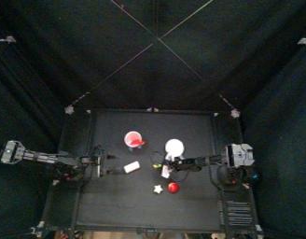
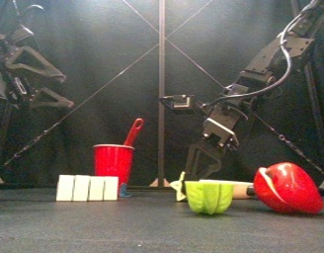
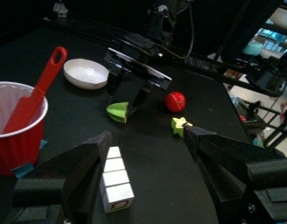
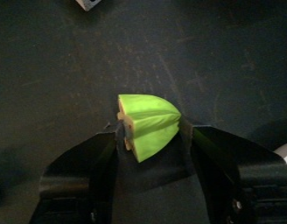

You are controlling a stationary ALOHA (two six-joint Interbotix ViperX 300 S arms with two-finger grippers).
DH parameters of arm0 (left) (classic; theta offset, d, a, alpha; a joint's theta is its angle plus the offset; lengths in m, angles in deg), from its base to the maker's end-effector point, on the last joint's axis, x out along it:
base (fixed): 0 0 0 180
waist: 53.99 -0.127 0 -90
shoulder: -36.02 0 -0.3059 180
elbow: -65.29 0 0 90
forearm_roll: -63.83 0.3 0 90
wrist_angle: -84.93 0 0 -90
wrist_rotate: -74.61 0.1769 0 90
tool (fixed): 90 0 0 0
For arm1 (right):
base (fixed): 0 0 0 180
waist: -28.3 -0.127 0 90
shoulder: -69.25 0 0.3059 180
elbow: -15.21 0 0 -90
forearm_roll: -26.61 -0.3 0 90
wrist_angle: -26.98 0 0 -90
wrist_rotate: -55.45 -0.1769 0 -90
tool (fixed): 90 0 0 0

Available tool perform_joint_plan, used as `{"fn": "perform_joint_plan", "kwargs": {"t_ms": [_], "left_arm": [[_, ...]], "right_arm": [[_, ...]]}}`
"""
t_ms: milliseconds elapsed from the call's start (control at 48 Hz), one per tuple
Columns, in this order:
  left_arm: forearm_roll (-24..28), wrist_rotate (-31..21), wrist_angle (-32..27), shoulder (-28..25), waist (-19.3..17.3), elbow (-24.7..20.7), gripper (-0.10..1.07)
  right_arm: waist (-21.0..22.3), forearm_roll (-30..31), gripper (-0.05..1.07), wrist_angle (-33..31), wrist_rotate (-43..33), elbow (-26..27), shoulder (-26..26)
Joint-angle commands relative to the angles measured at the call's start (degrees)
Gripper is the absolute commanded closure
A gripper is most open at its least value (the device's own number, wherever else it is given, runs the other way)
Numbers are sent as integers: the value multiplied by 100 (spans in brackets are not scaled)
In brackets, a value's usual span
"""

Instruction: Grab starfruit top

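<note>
The starfruit top (image 4: 149,125) is a green wedge-shaped piece lying on the black table. It also shows in the front view (image 2: 211,197) and in the left wrist view (image 3: 118,111). My right gripper (image 4: 152,156) is open and low over it, one jaw on each side of the piece, close to it but with no clear grip. In the front view the right gripper (image 2: 204,163) reaches down to the piece from above and to the right. My left gripper (image 3: 146,162) is open and empty, held above the table's left side (image 1: 93,166).
A red cup (image 2: 114,160) with a red spatula (image 2: 131,131) stands at the left, with white blocks (image 2: 88,188) in front. A red pepper (image 2: 288,188) lies right of the green piece, a yellow-green starfruit (image 3: 178,124) lies near it, and a white bowl (image 3: 85,73) stands behind.
</note>
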Motion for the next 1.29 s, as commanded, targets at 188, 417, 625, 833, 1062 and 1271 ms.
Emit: {"fn": "perform_joint_plan", "kwargs": {"t_ms": [188,417,625,833,1062,1271], "left_arm": [[9,18,35,-9,9,-53,-1],[9,9,35,-9,9,-53,-1],[0,18,35,-9,9,-53,-1],[9,9,35,-9,9,-53,-1],[9,9,35,-9,0,-53,-1],[0,9,35,-9,9,-53,-1]], "right_arm": [[88,-176,1,-88,53,26,-141],[-9,70,-1,-88,53,193,-185],[-35,246,-1,-88,53,343,-88],[-26,272,-1,-88,53,378,18],[0,281,0,-88,53,369,35],[9,272,0,-88,53,343,35]]}}
